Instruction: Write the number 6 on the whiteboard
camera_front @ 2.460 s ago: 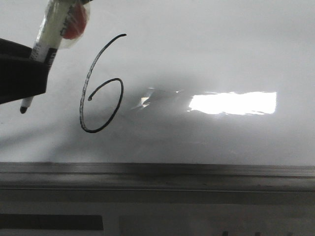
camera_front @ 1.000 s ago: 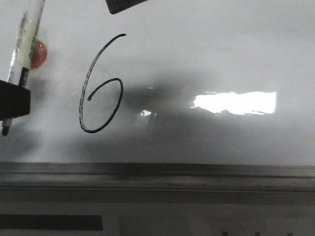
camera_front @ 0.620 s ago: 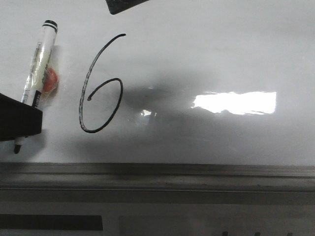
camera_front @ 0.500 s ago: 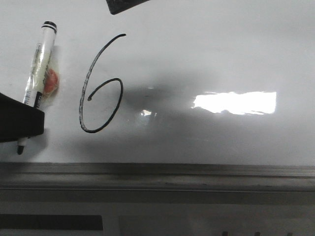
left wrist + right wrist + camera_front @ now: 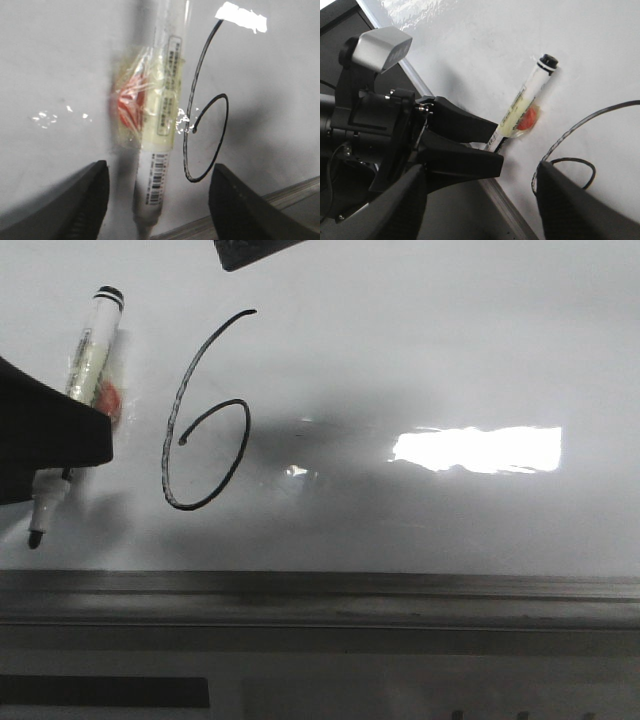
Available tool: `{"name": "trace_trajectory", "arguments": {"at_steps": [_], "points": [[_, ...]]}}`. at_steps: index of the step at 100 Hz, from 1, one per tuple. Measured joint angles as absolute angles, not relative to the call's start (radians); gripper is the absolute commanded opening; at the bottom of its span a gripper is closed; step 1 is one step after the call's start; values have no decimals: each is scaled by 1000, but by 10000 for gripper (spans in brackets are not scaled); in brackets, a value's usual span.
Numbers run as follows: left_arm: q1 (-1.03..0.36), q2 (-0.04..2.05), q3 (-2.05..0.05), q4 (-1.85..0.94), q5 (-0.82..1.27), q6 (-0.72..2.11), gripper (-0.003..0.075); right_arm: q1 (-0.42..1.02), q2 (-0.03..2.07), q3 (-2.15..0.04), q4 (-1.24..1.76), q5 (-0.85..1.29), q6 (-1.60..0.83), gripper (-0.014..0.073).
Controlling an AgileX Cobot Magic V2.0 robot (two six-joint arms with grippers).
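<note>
The number 6 (image 5: 205,410) stands in thin black line on the left half of the whiteboard (image 5: 450,350). It also shows in the left wrist view (image 5: 205,125), and partly in the right wrist view (image 5: 570,165). A white marker pen (image 5: 88,360) with a black tip lies on the board left of the 6. My left gripper (image 5: 45,440) is over the pen's lower half. In the left wrist view the left gripper (image 5: 159,170) is open, with the pen (image 5: 162,125) between the fingers and touching neither. My right gripper (image 5: 481,170) is open and empty above the board.
A grey metal ledge (image 5: 320,600) runs along the board's near edge. A bright rectangular glare (image 5: 475,448) lies right of the 6. Clear wrap with a red patch (image 5: 131,102) clings to the pen. A dark part of the right gripper (image 5: 255,250) shows at the top edge.
The left gripper carried the pen toward the ledge, laid it down on the board and opened. In the last half second the gripper has come up larger over the pen.
</note>
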State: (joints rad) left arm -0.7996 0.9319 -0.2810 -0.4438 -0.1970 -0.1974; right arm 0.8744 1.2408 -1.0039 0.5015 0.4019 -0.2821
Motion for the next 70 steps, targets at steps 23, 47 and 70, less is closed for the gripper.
{"name": "trace_trajectory", "arguments": {"at_steps": [23,47,70], "points": [[-800,785,-277,-436,-185,-161,185,874,1204,-1001,471,401,-282,-68],[-800,586,-238,-424,-180,-95,-20,874,1078,-873,449,280,-282,-67],[-800,375,-172,-291,-179,-81,-20,874,838,-602,366,66,-284,-67]]}}
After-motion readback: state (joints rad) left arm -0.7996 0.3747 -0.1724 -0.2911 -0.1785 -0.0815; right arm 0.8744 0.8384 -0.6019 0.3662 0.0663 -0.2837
